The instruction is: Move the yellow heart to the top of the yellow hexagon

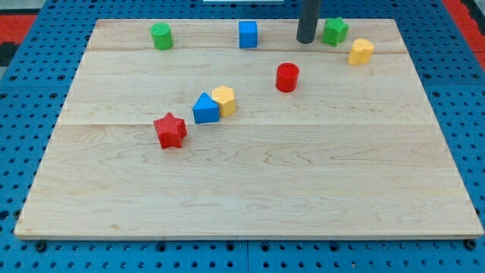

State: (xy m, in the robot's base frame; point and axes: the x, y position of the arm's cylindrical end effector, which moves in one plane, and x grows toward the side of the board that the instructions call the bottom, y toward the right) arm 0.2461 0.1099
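Observation:
The yellow heart (361,51) lies near the view's top right on the wooden board. The yellow hexagon (224,100) sits near the board's middle, touching the blue triangle (204,109) on its left. My tip (305,40) is at the view's top, just left of the green star (335,31) and left of the yellow heart, apart from both. It is far up and to the right of the yellow hexagon.
A red cylinder (287,77) stands between the heart and the hexagon. A red star (170,130) lies below-left of the blue triangle. A green cylinder (161,36) and a blue cube (248,34) sit along the top edge.

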